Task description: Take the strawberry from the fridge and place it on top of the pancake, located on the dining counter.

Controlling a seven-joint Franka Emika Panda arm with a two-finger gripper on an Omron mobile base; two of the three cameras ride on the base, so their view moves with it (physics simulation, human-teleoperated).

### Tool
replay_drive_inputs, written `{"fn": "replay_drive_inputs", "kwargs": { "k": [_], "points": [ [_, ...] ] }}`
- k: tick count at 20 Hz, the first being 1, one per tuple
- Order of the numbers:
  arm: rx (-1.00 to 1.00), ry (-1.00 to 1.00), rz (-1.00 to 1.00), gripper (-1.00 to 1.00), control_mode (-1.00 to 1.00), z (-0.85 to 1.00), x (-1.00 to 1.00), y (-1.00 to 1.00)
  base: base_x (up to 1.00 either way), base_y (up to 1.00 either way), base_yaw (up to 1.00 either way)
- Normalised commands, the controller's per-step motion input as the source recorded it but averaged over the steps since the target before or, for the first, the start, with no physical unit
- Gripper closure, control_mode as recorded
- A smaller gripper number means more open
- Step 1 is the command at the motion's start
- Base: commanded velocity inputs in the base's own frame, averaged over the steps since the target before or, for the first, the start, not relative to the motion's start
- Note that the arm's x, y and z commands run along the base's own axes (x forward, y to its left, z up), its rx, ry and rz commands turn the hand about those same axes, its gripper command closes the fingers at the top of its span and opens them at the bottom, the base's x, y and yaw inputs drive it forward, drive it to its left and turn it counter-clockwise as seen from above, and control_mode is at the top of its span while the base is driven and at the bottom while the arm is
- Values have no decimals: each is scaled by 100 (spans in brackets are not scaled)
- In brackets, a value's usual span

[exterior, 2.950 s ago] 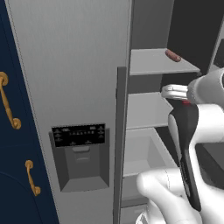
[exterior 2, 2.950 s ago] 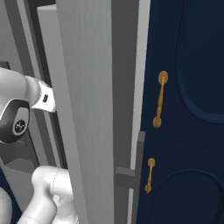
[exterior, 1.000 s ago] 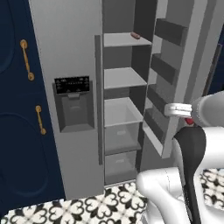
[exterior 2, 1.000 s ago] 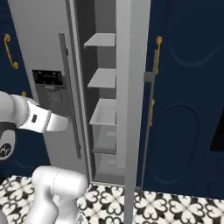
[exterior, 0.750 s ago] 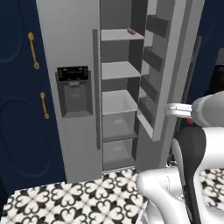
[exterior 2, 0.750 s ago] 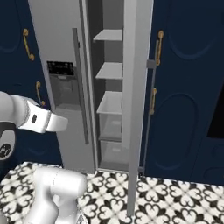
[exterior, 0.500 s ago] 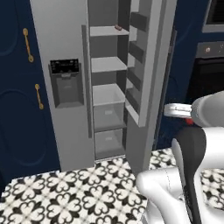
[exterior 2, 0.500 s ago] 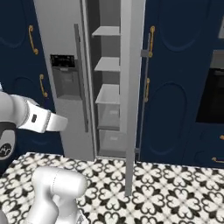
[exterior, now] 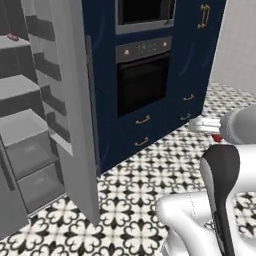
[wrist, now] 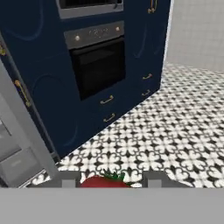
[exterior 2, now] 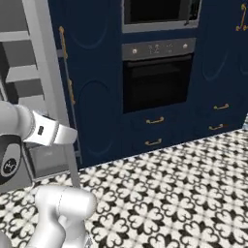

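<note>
- Patterned black-and-white tile floor (exterior: 130,200) carries the navy cabinets (exterior 2: 97,87) and fridge (exterior: 60,125).
- Top fridge shelf (exterior: 12,44) holds a small reddish item (exterior: 13,37).

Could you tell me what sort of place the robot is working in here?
A home kitchen, rendered rather than real. A built-in oven sits in tall navy cabinets with gold handles, an open grey fridge with mostly bare shelves stands beside them, and the floor is black-and-white patterned tile.
</note>
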Motion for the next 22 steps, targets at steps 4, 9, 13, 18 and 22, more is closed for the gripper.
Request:
{"fn": "replay_drive_inputs", "kwargs": {
  "k": [4, 9, 13, 18, 22],
  "points": [
    [0, 0, 0, 100, 100, 0, 0, 0, 2, -56, -85],
    [0, 0, 0, 100, 100, 0, 0, 0, 26, -70, -73],
    [0, 0, 0, 100, 100, 0, 0, 0, 67, -100, -45],
    [0, 0, 0, 100, 100, 0, 0, 0, 90, -95, -37],
    [0, 0, 0, 100, 100, 0, 0, 0, 99, -66, -43]
  ]
}}
